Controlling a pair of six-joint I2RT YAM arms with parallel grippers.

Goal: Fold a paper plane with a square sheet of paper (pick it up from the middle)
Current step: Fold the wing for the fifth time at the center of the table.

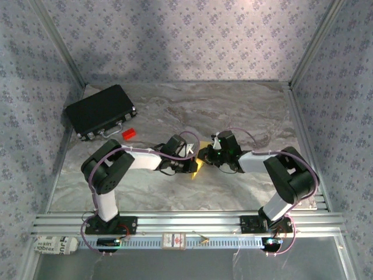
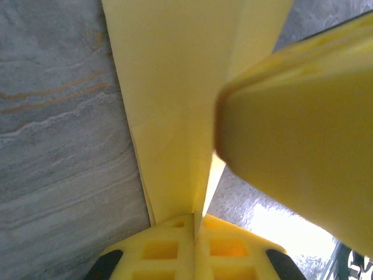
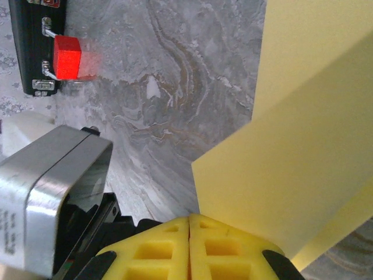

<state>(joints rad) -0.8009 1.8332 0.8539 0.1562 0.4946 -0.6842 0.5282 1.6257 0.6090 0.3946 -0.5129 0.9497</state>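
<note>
One piece of yellow paper [image 1: 197,167] sits between the two arms, over the middle of the marbled grey surface [image 1: 233,111], partly hidden from above by the wrists. In the left wrist view the yellow paper [image 2: 169,87] runs away from the camera as a long folded strip with a lengthwise crease. Its near end is pinched between the yellow fingers of the left claw [image 2: 195,224], which are pressed together on it. A large blurred yellow shape crowds the right of that view; what it is cannot be told.

In the right wrist view the paper [image 3: 303,146] stands as layered flaps, and the right claw [image 3: 190,223] is shut beside its lower edge.

From above, the left claw [image 1: 192,160] and right claw [image 1: 205,156] meet nearly tip to tip at the paper. Whether the paper touches the surface cannot be told.

Well apart, at the far left, lies a black case [image 1: 100,111], with a small red block [image 1: 129,133] just beside its handle side.
</note>
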